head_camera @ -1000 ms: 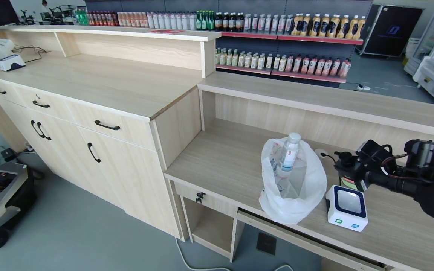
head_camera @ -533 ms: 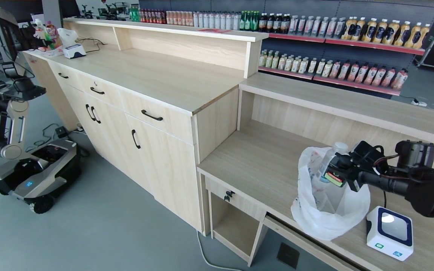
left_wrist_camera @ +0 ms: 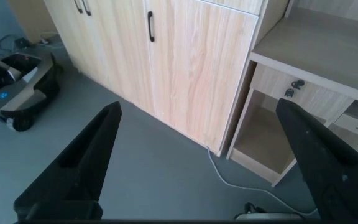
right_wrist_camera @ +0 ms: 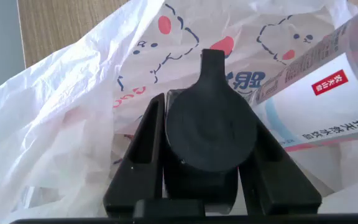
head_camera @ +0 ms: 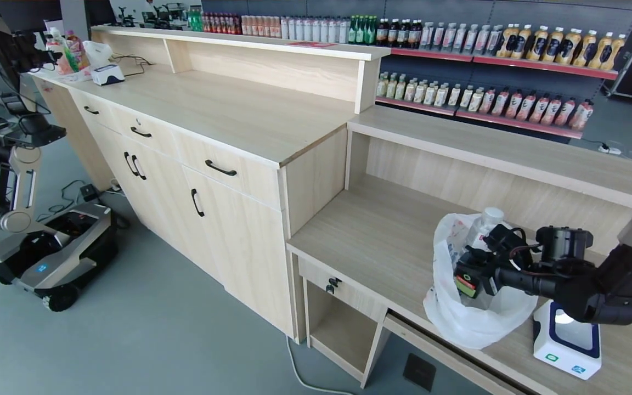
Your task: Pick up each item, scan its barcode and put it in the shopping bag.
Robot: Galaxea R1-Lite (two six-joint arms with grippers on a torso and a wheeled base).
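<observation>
A white shopping bag [head_camera: 475, 323] with cartoon prints stands open on the low wooden desk [head_camera: 382, 236]. Inside it leans a clear bottle [head_camera: 483, 230] with a white cap and label. My right gripper [head_camera: 467, 274] is at the bag's mouth, shut on a dark item [head_camera: 465, 285] with a red and green label. In the right wrist view the gripper [right_wrist_camera: 207, 180] clasps the dark item [right_wrist_camera: 210, 130] over the bag [right_wrist_camera: 73, 112], with the bottle [right_wrist_camera: 328, 93] beside it. The white barcode scanner [head_camera: 568, 343] sits just right of the bag. My left gripper [left_wrist_camera: 194, 168] hangs open over the floor.
A tall wooden counter [head_camera: 228, 109] with drawers stands to the left of the desk. A raised ledge [head_camera: 513, 148] runs behind the desk. Another robot [head_camera: 36, 247] is parked on the grey floor at the left. Shelves of bottles [head_camera: 458, 66] line the back.
The head camera swung to the left early on. My right gripper carried the dark item from beside the scanner over to the bag, then lowered it into the bag's mouth.
</observation>
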